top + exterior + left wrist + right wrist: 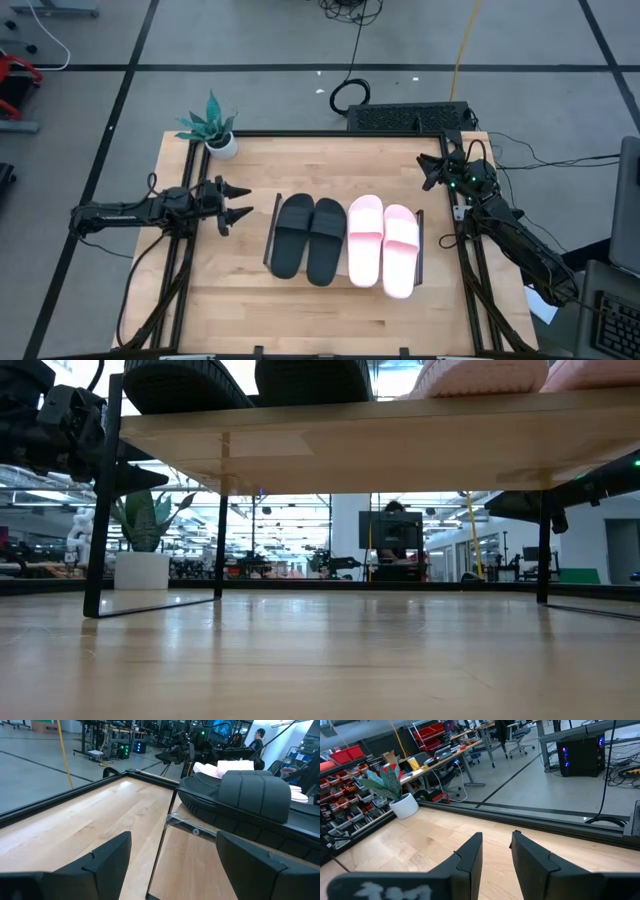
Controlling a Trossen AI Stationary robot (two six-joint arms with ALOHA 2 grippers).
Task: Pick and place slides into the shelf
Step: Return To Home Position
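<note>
All four slides (345,240) sit on the shelf (271,235), just in front of your left gripper (240,203), spread and empty. Your right gripper (426,172), parted slightly, is near the pink pair (384,245). They look like light, squishy foam; grab by the strap.

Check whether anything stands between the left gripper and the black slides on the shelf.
Nothing visible does. The left gripper, jaws open, hovers left of the shelf; only bare table lies between it and the black slides on top. The potted plant stands off that line. The right gripper waits right of the shelf.
</note>
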